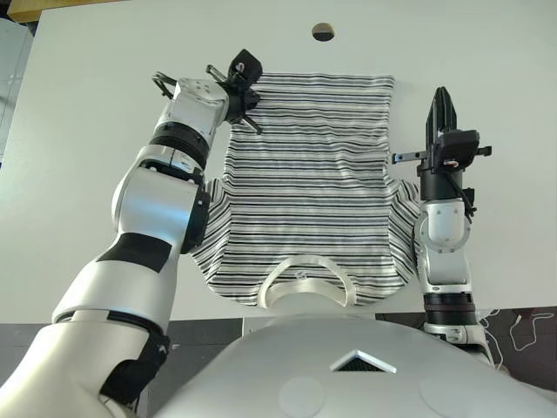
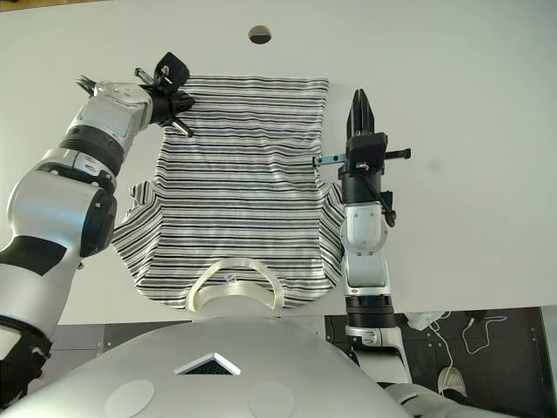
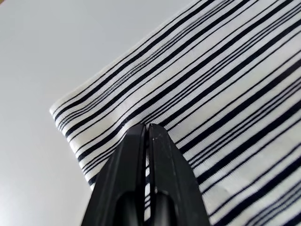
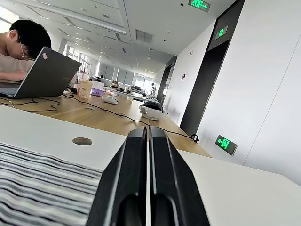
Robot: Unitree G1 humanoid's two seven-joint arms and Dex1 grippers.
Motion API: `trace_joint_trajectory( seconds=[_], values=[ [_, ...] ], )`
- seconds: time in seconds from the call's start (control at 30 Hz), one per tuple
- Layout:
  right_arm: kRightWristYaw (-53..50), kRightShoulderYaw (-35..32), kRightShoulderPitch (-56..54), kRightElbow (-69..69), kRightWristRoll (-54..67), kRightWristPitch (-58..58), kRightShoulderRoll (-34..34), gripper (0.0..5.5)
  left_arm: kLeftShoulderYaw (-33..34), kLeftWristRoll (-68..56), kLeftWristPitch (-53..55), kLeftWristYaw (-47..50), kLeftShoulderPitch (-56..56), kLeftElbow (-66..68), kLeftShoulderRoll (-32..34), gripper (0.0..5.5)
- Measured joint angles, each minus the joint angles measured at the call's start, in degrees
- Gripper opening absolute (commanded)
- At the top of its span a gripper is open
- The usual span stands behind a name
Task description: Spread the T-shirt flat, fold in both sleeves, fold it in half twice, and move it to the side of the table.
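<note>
The left jaws are closed tip to tip, with no cloth visible between them. Their tips sit on or just above the T-shirt point(image 1: 305, 174), close to its far left hem corner point(image 3: 61, 113); whether they actually press the cloth cannot be told. The right jaws are closed as well and hold nothing. They point away from the robot above the bare tabletop point(image 1: 87, 131), just beside the shirt's right edge and apart from the cloth.

The shirt lies opened out in the middle of the tabletop, collar point(image 1: 309, 280) nearest the robot and hem at the far end, short of a round hole point(image 1: 323, 32) in the surface. The body is largely flat, with shallow wrinkles across the middle. The left sleeve point(image 2: 139, 235) and right sleeve point(image 1: 402, 218) both stick out sideways, a little rumpled, and neither is turned in over the body.

As I judge it, the spreading step is nearly done, with the left jaws perhaps smoothing that corner. Everything after it remains: both sleeve folds, the two halvings, and the move to the side of the tabletop.
</note>
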Motion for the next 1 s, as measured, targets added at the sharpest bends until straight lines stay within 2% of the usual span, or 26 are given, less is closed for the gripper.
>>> trace_joint_trajectory(
  seconds=[0.2,0.27,0.37,0.43,0.57,0.6,0.73,0.8,0.87,1.0],
  values=[
    [0.0,0.0,0.2,-0.5,0.0,0.0,0.0,0.10,3.0,0.8,0.1,-0.1,0.0,0.8,2.0,0.14],
    [0.0,0.0,0.3,-0.6,-0.1,0.0,0.0,0.10,5.4,-0.8,-3.4,-1.9,0.0,0.6,1.9,0.14],
    [0.0,0.0,0.5,-1.3,-0.1,0.0,0.0,0.10,7.1,-2.8,-10.4,-9.6,-0.2,-4.0,2.1,0.60],
    [0.0,0.1,0.8,-2.2,-0.2,0.2,0.1,0.10,7.9,-5.3,-10.5,-18.3,1.0,-12.5,3.7,0.89],
    [-0.5,0.2,2.7,-4.6,-1.3,1.1,0.5,0.10,8.1,-10.9,2.1,-35.9,12.0,-35.8,15.2,1.56],
    [-0.9,0.2,3.2,-5.8,-2.0,1.4,0.7,0.10,8.2,-13.0,7.2,-41.9,18.4,-43.6,21.1,1.68],
    [-2.5,-0.1,4.8,-8.0,-3.2,2.8,1.4,0.10,11.3,-21.0,20.6,-57.2,35.5,-58.8,37.9,2.29],
    [-3.0,-0.3,5.3,-8.4,-3.8,3.1,1.6,0.10,12.9,-24.4,25.6,-60.7,42.7,-64.2,42.8,2.58],
    [-3.5,-0.8,5.8,-8.6,-4.1,3.2,1.6,0.10,14.2,-27.4,29.6,-62.1,48.7,-68.4,45.7,2.58],
    [-4.9,-1.8,7.8,-9.1,-4.6,3.2,1.9,0.10,12.1,-28.2,36.1,-62.6,50.2,-68.1,49.2,2.58]
  ],
)
